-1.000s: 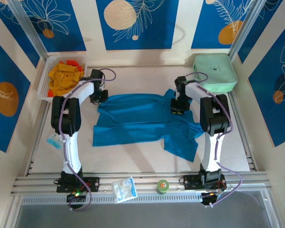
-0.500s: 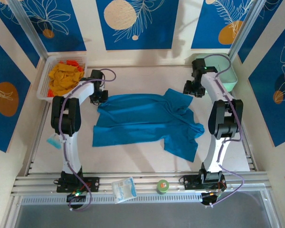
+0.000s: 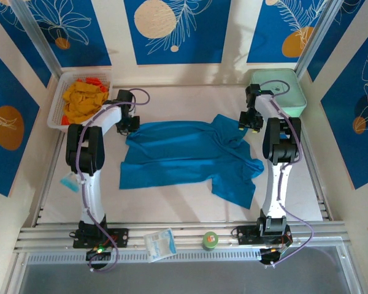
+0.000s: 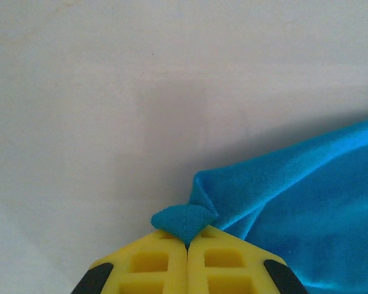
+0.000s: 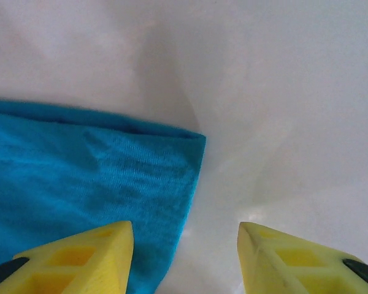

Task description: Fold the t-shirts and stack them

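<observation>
A teal-blue t-shirt (image 3: 184,153) lies spread and rumpled across the middle of the table, one sleeve trailing toward the front right. My left gripper (image 3: 130,122) is at its far left corner. In the left wrist view its yellow fingers (image 4: 153,263) are shut on a small pinched fold of the t-shirt (image 4: 294,202). My right gripper (image 3: 248,119) hangs over the far right corner. Seen from the right wrist, the right gripper (image 5: 184,236) is open. The t-shirt's (image 5: 80,184) edge lies between the fingertips, under the left one, with bare table under the right one.
A white bin (image 3: 54,110) of orange and yellow cloth stands at the back left. A mint-green case (image 3: 279,92) sits at the back right, close behind my right gripper. A clear packet (image 3: 159,244) and a small green round thing (image 3: 210,240) rest on the front rail.
My right gripper has let go of the shirt's right side, opened and swung back toward the green case. It now sits at the cloth's far right corner. The left gripper has held still.
</observation>
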`<state>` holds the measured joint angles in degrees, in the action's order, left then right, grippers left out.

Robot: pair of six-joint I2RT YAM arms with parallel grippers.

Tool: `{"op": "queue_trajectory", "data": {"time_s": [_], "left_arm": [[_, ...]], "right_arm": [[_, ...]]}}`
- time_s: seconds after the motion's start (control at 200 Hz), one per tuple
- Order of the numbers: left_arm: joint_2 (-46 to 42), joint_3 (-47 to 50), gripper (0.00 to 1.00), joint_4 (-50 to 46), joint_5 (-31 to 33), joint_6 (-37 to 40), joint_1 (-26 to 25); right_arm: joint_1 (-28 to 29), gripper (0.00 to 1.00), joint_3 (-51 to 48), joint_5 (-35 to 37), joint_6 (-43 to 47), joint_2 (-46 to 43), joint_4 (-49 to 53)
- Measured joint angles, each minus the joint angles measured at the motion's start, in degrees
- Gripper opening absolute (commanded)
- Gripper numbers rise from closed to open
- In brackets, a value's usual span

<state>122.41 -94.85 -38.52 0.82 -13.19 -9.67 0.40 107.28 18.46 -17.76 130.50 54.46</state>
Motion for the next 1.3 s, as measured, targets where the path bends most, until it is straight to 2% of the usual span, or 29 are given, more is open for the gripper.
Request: {"op": "queue_trajectory", "data": {"time_s": [0.4,0.645,0.83,1.051,1.151,1.301], "left_arm": [[0.0,0.0,0.0,0.0,0.0,0.0,0.0],[0.0,0.6,0.0,0.4,0.0,0.2,0.0],[0.0,1.7,0.0,0.5,0.0,0.1,0.0],[-2.2,2.0,0.0,0.4,-0.7,-0.1,0.0],[-6.5,1.9,0.0,-0.1,-0.8,-0.3,0.0],[-15.1,0.5,0.0,-1.3,-0.9,-0.5,0.0]], "right_arm": [[-0.1,0.27,6.6,0.0,0.3,5.1,1.6],[-0.7,0.0,8.1,0.2,1.7,5.8,3.4],[-0.9,0.0,7.8,-0.3,1.9,5.6,3.2],[-0.1,0.0,0.4,-2.4,2.0,0.0,-1.4],[0.9,0.0,-2.3,-3.5,2.3,-5.9,-1.9],[2.2,0.0,-3.3,-4.1,2.9,-19.5,-2.8]]}}
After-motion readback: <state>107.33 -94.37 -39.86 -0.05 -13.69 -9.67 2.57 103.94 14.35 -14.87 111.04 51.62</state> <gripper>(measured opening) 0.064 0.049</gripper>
